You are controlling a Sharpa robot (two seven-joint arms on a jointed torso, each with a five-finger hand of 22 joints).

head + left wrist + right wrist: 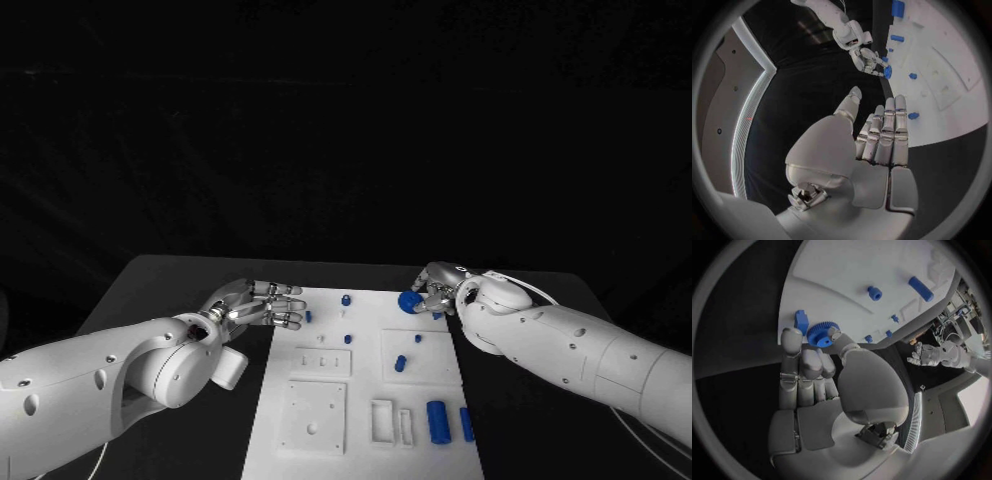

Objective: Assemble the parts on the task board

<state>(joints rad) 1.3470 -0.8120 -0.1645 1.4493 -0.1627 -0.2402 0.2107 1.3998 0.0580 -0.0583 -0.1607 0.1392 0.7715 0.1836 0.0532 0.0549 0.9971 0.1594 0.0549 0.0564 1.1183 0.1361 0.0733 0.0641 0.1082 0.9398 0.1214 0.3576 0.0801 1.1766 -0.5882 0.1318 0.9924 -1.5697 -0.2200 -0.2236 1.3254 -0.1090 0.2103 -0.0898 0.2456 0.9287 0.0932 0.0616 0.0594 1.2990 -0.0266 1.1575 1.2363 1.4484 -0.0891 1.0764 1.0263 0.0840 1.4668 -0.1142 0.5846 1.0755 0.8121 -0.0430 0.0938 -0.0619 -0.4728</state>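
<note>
Here, right robot hand [440, 288] pinching gear [821, 333], board [368, 440] edge

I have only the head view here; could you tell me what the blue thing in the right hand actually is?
Observer: The right wrist view shows teeth around its rim. It is a blue gear, pinched between the thumb and a finger of the right hand.
Operator: Thank you. Is the left hand holding anything?
Observer: No. In the left wrist view the left hand has its fingers stretched out straight, with nothing in them.
Operator: Does it touch the small blue part by its fingertips?
Observer: No. That small blue part lies on the task board, with a gap between it and the fingertips.
</note>
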